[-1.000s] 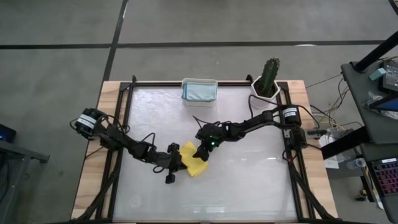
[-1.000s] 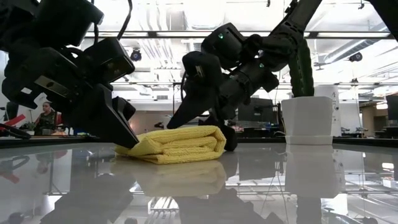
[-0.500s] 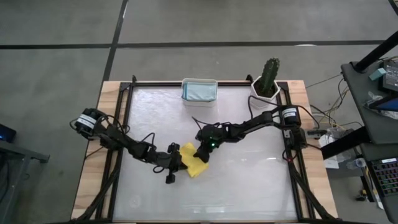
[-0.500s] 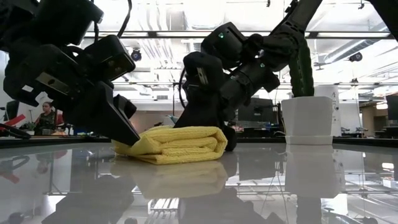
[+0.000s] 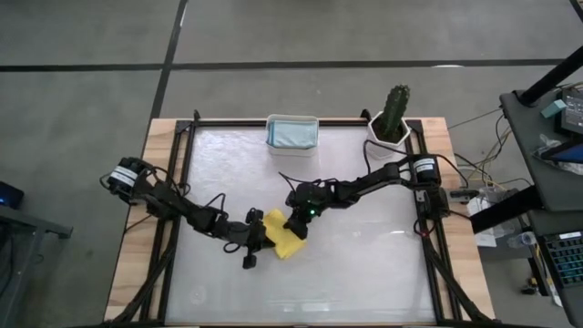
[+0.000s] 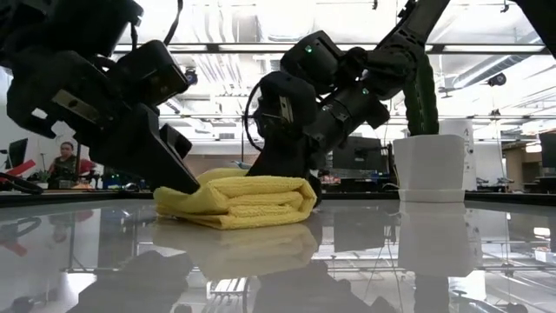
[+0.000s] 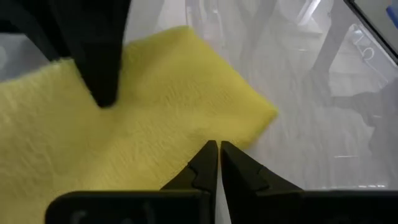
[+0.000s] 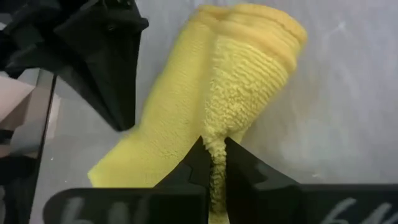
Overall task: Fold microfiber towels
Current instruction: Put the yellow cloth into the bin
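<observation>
A: Where is the yellow towel [image 5: 284,239]?

B: Near the middle of the table [image 5: 364,273], a little toward the left arm's side. It lies folded into a thick pad; the low view shows stacked layers with a rounded fold at one end [image 6: 234,202].

A: What has hold of it?

B: The right gripper [image 8: 212,163]. Its fingers are pinched together on an edge of the towel, and in the right wrist view a ridge of yellow cloth runs up from between the tips. From above, that gripper [image 5: 297,224] sits at the towel's far edge.

A: And the left gripper?

B: The left gripper [image 7: 214,152] has its fingers pressed together with nothing between them. The tips rest at the top of the towel, close to one corner. In the high view it [image 5: 258,239] is just beside the towel's left edge.

A: Anything else on the table?

B: A white tub [image 5: 291,134] at the far edge, with a pale blue towel [image 5: 291,132] in it. A cactus [image 5: 395,107] in a white pot [image 5: 388,133] stands at the far right corner, well apart from the yellow towel.

A: Beyond the table?

B: A person [image 6: 66,163] sits far off in the room, seen in the low view.
</observation>
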You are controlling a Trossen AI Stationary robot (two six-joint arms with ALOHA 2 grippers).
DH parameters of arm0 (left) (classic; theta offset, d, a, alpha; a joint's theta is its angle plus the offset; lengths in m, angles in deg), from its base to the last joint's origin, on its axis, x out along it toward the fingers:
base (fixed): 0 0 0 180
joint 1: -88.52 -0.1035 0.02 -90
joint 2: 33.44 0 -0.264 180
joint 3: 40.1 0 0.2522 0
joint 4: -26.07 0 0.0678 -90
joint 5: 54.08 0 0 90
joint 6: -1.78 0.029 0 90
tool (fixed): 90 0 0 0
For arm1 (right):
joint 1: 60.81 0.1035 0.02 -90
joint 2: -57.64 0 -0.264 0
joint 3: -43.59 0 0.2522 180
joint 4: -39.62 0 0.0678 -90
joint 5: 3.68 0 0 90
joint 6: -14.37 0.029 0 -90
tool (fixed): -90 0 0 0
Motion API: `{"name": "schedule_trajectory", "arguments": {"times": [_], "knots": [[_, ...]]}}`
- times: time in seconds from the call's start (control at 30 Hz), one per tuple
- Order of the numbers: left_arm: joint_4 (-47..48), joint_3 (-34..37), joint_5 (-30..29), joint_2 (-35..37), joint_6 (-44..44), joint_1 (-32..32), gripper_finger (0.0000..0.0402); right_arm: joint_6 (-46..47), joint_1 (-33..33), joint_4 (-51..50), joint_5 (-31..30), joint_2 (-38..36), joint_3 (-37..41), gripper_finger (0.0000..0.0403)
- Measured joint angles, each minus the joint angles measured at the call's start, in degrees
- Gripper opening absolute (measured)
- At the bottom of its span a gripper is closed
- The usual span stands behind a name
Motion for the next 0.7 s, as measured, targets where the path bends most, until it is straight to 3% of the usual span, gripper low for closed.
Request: {"name": "schedule_trajectory", "arguments": {"times": [0.33,0.53,0.7], "knots": [[12.0,0.1,0.0,8.9,0.2,0.0,0.0005,-4.9,-1.5,-5.3,0.3,-3.9,-0.1,0.0013],[18.5,0.1,-1.0,19.0,6.4,0.0,0.0005,-12.6,-3.9,-21.8,1.3,-4.6,-6.9,0.0012],[19.6,0.2,-7.9,27.4,15.9,-0.2,0.0005,-24.0,-6.4,-37.5,1.7,-4.7,-16.6,0.0012]]}}
